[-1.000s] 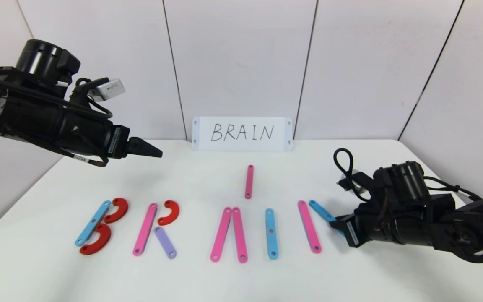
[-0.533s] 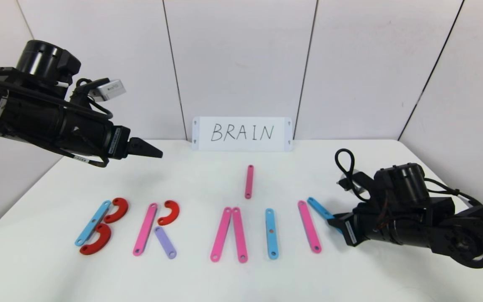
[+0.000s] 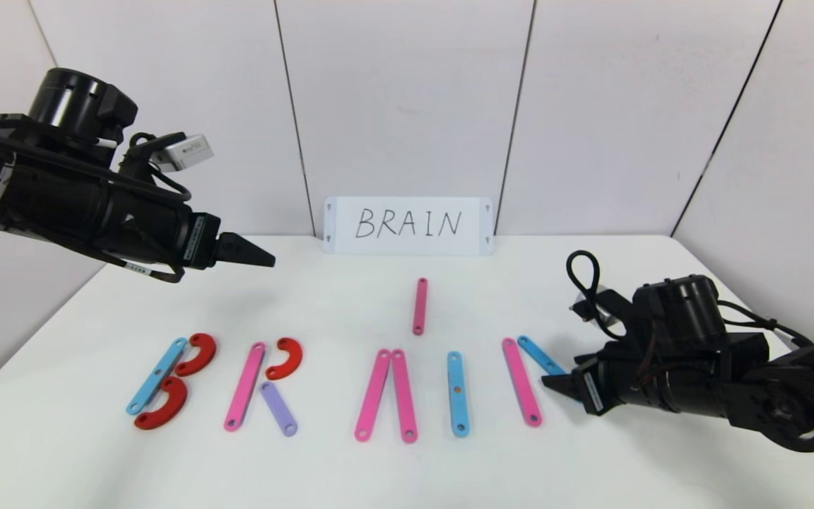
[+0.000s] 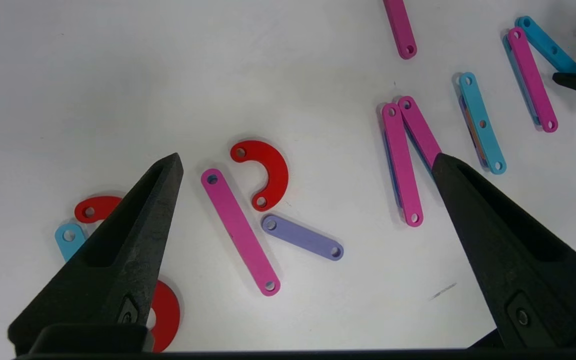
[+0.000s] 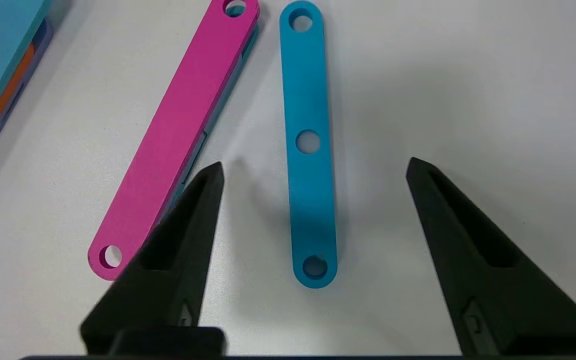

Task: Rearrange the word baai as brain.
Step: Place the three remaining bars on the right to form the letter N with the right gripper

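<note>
Blue strip [image 5: 308, 145] of smooth flat plastic, round-ended, three-holed, lay slanted beside pink strip [image 5: 173, 135], long axis between spread tips of right gripper [image 5: 313, 170], apparently untouched. Left gripper [image 3: 255, 254] hovered spread, far left.

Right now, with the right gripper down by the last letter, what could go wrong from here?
1. The right gripper is open and straddles the blue strip; one finger overlaps the neighbouring pink strip, so closing may nudge that stroke.
2. The blue strip lies flat on the table, so the tips might slide over it rather than grip.
3. A spare pink strip lies apart, behind the letters; the N looks unfinished.

The left gripper hovers open above the table.
</note>
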Available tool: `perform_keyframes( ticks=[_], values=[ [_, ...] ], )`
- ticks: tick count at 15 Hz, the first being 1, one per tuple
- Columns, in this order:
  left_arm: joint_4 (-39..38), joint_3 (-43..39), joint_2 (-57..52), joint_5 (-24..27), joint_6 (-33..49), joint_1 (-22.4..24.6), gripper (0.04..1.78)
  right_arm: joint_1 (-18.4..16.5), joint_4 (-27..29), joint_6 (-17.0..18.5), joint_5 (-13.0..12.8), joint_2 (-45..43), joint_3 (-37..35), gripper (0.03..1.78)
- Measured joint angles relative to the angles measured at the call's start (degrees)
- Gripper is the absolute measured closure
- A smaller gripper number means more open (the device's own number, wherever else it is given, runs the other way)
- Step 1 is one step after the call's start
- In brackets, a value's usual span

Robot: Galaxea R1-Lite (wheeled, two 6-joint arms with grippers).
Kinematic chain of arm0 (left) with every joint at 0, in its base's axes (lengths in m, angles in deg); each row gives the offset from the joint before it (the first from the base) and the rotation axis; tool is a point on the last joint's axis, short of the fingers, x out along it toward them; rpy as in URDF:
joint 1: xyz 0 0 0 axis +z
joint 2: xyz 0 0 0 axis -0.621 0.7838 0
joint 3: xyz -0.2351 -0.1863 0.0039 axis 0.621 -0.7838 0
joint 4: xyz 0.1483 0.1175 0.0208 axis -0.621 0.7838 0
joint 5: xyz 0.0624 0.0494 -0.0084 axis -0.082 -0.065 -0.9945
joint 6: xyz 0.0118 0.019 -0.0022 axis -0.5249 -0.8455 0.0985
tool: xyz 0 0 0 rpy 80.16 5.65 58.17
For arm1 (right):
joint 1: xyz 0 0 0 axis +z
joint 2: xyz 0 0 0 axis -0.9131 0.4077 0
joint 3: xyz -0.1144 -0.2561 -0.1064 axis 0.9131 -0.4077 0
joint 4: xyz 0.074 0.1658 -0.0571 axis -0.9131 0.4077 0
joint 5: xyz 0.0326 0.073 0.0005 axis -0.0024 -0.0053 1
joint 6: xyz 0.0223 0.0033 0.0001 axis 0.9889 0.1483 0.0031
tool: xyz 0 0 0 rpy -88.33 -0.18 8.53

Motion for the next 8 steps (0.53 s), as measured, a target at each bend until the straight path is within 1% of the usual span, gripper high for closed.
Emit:
perform_keyframes(
  ticks=[2,4,6,8],
  values=[
    [0.0,0.0,0.0,0.0,0.0,0.0,0.08,-0.5,0.1,0.1,-0.2,-0.9,0.4,0.27],
    [0.0,0.0,0.0,0.0,0.0,-0.1,0.08,-0.9,0.3,0.3,-0.4,-1.7,1.2,0.12],
    [0.0,0.0,0.0,0.0,0.0,-0.1,0.08,-1.1,0.6,0.5,-0.5,-2.0,2.5,0.08],
    [0.0,0.0,0.0,0.0,0.0,-0.1,0.08,-0.8,1.3,1.0,-1.0,-1.9,5.4,0.08]
  ],
)
